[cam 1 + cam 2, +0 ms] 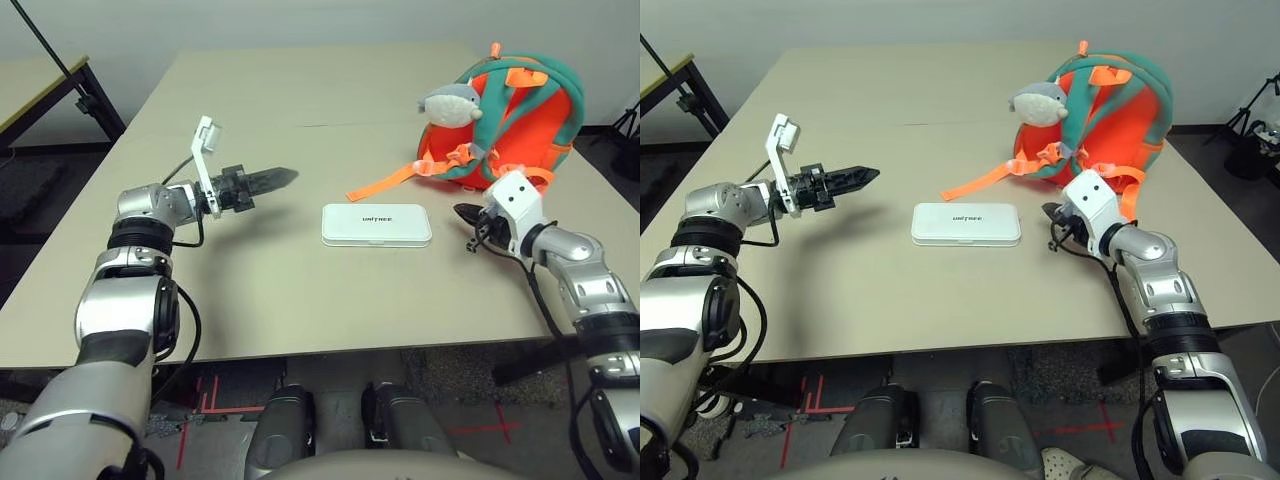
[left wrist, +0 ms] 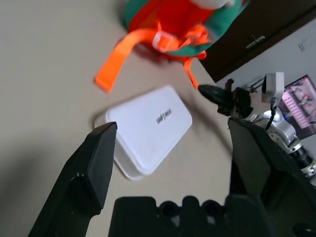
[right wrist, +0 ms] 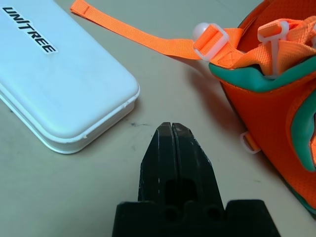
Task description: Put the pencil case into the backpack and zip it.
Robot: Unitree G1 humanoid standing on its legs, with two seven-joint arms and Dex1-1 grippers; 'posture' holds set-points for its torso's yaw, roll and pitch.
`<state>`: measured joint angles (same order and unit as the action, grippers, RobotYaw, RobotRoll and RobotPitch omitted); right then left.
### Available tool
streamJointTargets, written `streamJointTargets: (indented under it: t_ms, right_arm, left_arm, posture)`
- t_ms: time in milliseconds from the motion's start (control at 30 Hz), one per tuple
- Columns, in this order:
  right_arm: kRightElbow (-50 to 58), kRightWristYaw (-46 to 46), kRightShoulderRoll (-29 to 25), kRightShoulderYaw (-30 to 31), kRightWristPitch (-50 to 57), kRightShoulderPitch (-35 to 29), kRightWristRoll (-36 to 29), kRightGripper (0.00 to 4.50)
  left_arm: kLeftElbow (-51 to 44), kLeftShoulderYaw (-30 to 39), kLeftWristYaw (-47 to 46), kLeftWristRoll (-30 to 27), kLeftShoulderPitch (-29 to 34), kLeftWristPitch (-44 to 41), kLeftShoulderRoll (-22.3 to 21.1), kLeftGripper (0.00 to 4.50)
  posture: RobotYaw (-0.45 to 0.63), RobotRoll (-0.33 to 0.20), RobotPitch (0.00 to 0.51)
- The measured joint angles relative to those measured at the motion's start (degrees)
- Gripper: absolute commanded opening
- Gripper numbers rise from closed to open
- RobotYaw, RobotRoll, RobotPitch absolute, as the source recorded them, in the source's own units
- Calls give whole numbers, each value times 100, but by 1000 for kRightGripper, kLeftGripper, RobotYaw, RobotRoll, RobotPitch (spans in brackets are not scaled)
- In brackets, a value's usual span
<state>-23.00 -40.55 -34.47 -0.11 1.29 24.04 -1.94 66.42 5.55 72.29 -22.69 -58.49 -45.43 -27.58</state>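
This is looking like a lab or test room rather than a home. A plain beige table (image 1: 300,300) is standing on a dark carpeted floor (image 1: 30,210), with red tape marks (image 1: 205,395) showing on the floor at the lower centre. A second table with black metal legs (image 1: 85,90) is sitting at the upper left, a bare pale wall (image 1: 250,25) is running behind, and a tripod leg (image 1: 1240,115) is showing at the right edge.

Even, soft overhead light; faint shadows; the moving left gripper blurred.
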Motion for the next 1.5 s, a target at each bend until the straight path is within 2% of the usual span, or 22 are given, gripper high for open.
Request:
streamJointTargets:
  t_ms: [200,600,1167,1500]
  right_arm:
    - [-5,39,-7,101,-111,-5,209,31]
    - [-416,314,-43,225,-468,-1,653,31]
    - [-1076,373,339,609,-867,431,947,31]
    - [-1579,420,327,835,-1182,614,1344,31]
  left_arm:
    - [420,-34,-1,381,-83,-13,247,4500]
    - [442,-160,44,834,-85,86,419,4500]
    - [465,120,-330,912,344,148,552,4500]
    - [416,345,-348,886,459,118,574,4500]
  posture:
    - [7,0,16]
    - [12,0,23]
    - [29,0,41]
    - [36,0,47]
